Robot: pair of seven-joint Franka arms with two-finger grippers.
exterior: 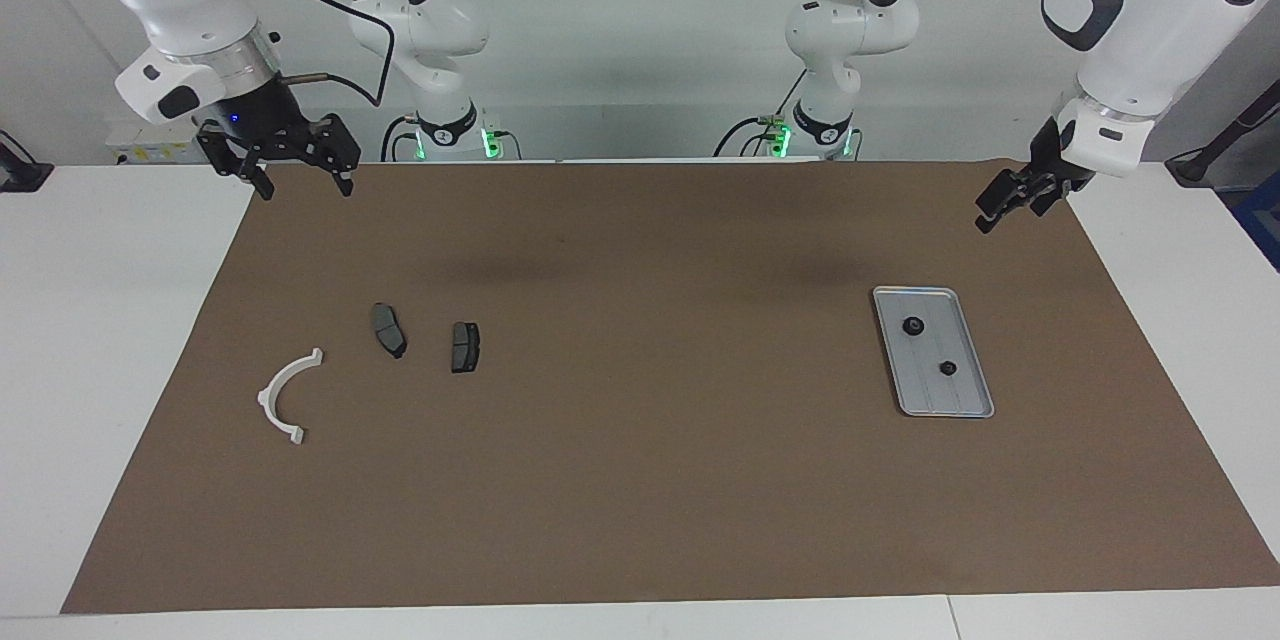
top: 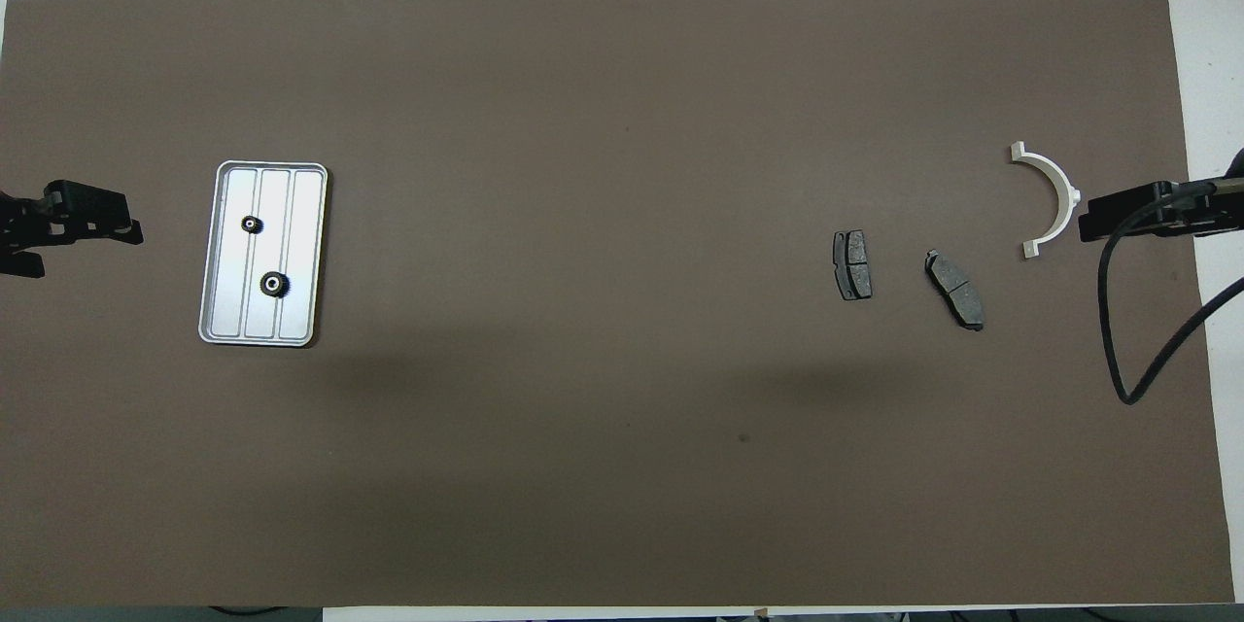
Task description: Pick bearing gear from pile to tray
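Overhead view: tray [top: 222, 258] lies lengthwise toward the robots, holding 2 gears [top: 275, 285]; both jaws apart.

Two glossy white arms with rounded housings and dark grey round joint caps, each ending in a black two-finger pincer: the right gripper [exterior: 297, 163] and the left gripper [exterior: 1010, 203]. Just above the right gripper sits a silver ring, then a white block with a dark oval patch and a small dark round button. Black cables loop along both arms, and green lights glow at the two bases.
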